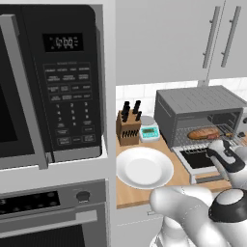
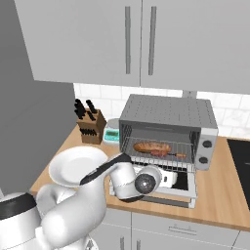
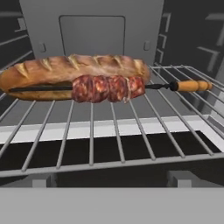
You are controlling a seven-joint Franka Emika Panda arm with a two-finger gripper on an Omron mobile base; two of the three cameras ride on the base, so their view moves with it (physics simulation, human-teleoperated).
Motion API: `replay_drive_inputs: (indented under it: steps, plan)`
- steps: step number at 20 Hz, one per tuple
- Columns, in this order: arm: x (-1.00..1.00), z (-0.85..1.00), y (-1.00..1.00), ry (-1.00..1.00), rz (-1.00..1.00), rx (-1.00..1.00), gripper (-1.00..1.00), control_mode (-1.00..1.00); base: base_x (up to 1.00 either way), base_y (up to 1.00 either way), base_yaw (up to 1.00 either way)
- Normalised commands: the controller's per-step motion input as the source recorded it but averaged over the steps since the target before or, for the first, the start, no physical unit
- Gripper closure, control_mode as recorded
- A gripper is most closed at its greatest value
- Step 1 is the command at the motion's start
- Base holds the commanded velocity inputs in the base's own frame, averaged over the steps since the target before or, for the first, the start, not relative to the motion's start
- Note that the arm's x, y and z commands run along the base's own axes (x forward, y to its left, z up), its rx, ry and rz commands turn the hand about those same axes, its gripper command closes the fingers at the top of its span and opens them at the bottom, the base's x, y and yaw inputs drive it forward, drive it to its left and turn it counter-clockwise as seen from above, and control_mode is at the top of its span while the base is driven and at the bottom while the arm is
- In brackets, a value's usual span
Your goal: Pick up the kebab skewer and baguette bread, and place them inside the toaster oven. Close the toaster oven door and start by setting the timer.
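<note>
The toaster oven (image 1: 198,101) (image 2: 168,112) stands on the wooden counter with its door (image 1: 200,161) (image 2: 166,197) dropped flat. On its wire rack lies the golden-brown baguette bread (image 1: 202,133) (image 2: 151,146) (image 3: 74,70). The kebab skewer (image 2: 166,154) (image 3: 107,87) lies along the loaf's front side, meat chunks at the middle, tan handle to the right in the hand view. My gripper (image 1: 215,148) (image 2: 168,177) hovers over the lowered door just outside the oven mouth, facing the food. It is open and holds nothing.
A white plate (image 1: 144,166) (image 2: 78,163) sits left of the oven, with a knife block (image 1: 128,125) (image 2: 90,124) and a small scale (image 1: 149,132) (image 2: 113,133) behind it. A black microwave (image 1: 48,87) and built-in oven (image 1: 53,212) stand at the left. A cooktop (image 2: 239,161) lies at the right.
</note>
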Motion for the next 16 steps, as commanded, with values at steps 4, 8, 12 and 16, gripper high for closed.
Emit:
replay_drive_inputs:
  steps: [4, 8, 12, 16]
  plan:
    - [0.26, -0.01, 0.00, -0.01, 0.00, 0.00, -1.00, -1.00, 0.00, 0.00, 0.00]
    - [0.13, 0.00, 0.00, -0.04, 0.00, 0.00, -1.00, -1.00, 0.00, 0.00, 0.00]
    - [0.16, 0.00, 0.00, -0.07, 0.00, 0.00, -1.00, -1.00, 0.00, 0.00, 0.00]
    - [0.25, 0.00, 0.00, -0.05, 0.00, 0.00, -1.00, -1.00, 0.00, 0.00, 0.00]
